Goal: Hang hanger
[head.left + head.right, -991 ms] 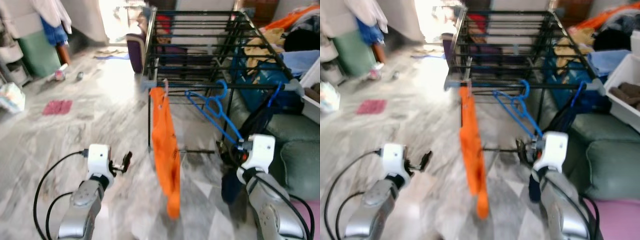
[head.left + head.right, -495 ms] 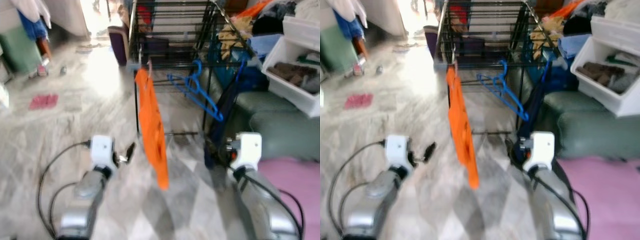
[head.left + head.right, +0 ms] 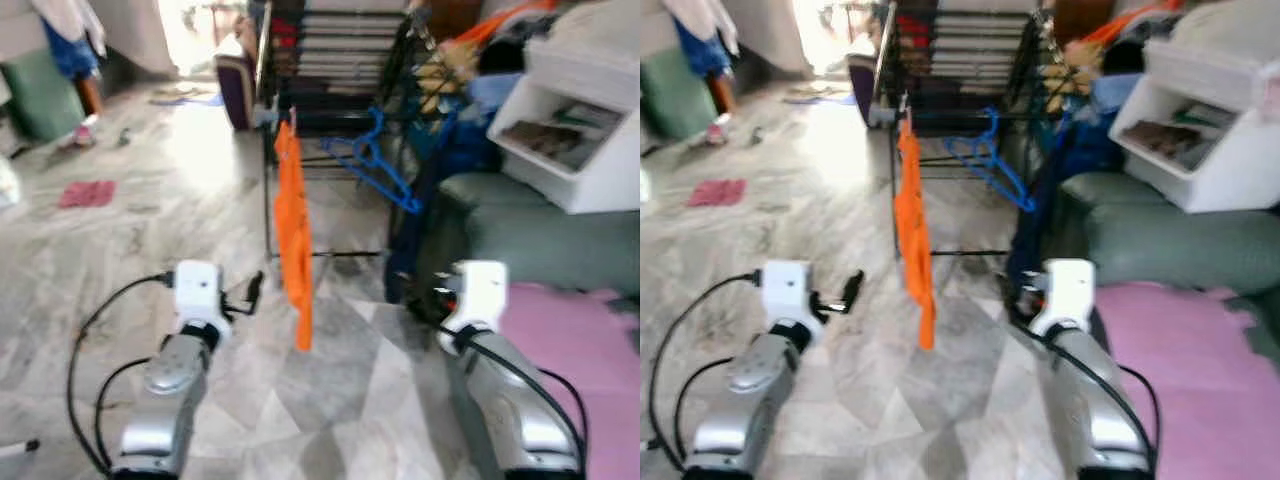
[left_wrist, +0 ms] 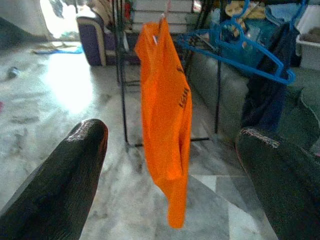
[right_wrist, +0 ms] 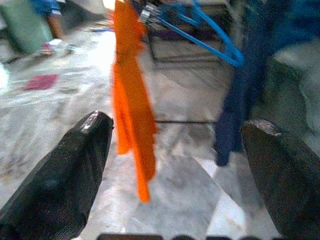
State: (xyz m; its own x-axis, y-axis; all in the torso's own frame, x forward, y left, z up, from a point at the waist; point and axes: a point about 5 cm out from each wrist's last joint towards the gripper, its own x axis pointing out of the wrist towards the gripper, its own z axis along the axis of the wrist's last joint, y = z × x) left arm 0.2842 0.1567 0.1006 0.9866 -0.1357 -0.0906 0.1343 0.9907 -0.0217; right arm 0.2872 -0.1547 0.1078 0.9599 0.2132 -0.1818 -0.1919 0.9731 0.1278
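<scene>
Hanger [image 3: 372,163] in blue plastic is sitting hooked on the front rail of the black drying rack [image 3: 330,55] in the left eye view, just beside an orange garment [image 3: 294,230] that is drooping from the same rail, while the left pincer [image 3: 250,292] and the right pincer [image 3: 424,297] are both riding low over the marble floor [image 3: 120,230], well apart from the rack and holding nothing. Right eye view is giving the same layout, with a dark blue garment [image 3: 1032,215] hanging between the hanger and the green cushions [image 3: 1180,245], and a white bin [image 3: 1200,130] standing above them. Left wrist view is showing its two black fingers [image 4: 65,185] spread wide, framing the orange garment with the blue hanger beyond it. Right wrist view is likewise showing its fingers [image 5: 60,175] standing apart, with the orange garment, the blue hanger and the dark garment ahead. Judging from this, the hanging looks done, so the step in hand is probably a retreat or a walk toward another hanger; doing it well means keeping both arms low and clear of the dangling orange cloth, so that no finger is snagging the fabric or knocking the hook off its rail.
</scene>
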